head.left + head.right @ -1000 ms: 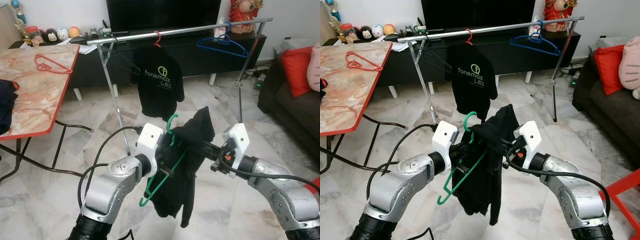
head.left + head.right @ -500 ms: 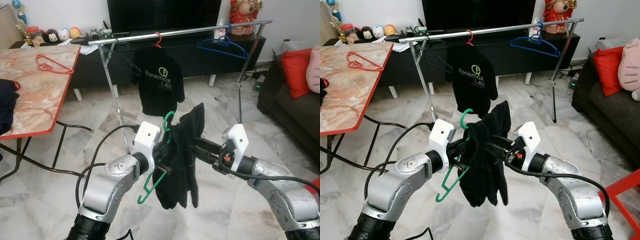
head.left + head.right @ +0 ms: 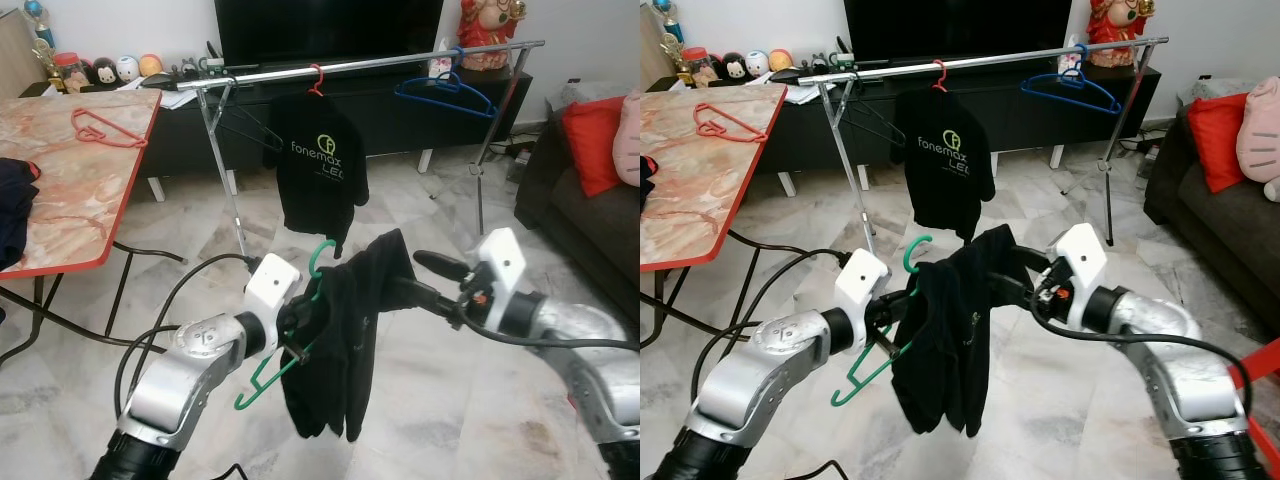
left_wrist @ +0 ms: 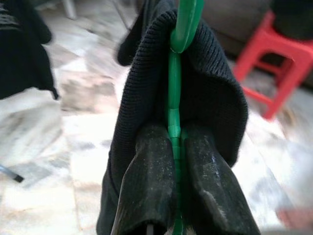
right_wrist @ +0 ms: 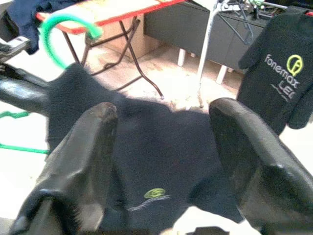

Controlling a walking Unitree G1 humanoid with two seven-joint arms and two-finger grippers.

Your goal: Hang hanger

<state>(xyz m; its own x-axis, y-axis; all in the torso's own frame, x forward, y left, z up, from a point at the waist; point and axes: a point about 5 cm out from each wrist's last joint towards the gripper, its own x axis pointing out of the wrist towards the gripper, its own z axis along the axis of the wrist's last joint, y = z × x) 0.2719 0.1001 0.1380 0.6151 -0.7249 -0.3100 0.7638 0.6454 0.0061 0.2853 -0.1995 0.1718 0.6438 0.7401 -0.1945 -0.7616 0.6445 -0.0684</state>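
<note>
My left gripper [image 3: 298, 322] is shut on the neck of a green hanger [image 3: 320, 256], seen close up in the left wrist view [image 4: 174, 147]. A black shirt [image 3: 338, 350] is draped over the hanger and hangs down in front of me. My right gripper [image 3: 424, 279] is open just to the right of the shirt. Its lower finger touches the shirt's shoulder, and its upper finger [image 3: 438, 264] is free in the air. In the right wrist view both spread fingers frame the shirt [image 5: 156, 156]. The clothes rail [image 3: 370, 62] stands farther ahead across the room.
A black printed T-shirt [image 3: 320, 160] on a red hanger and a blue hanger [image 3: 445, 92] hang on the rail. A marble-top table [image 3: 60, 200] with a red hanger [image 3: 105, 130] stands at left. A dark sofa [image 3: 570, 190] and a red stool [image 3: 1260, 370] are at right.
My right gripper has opened and drawn back to the right. My left arm has shifted left and lower with the hanger. The shirt now hangs spread from the hanger.
</note>
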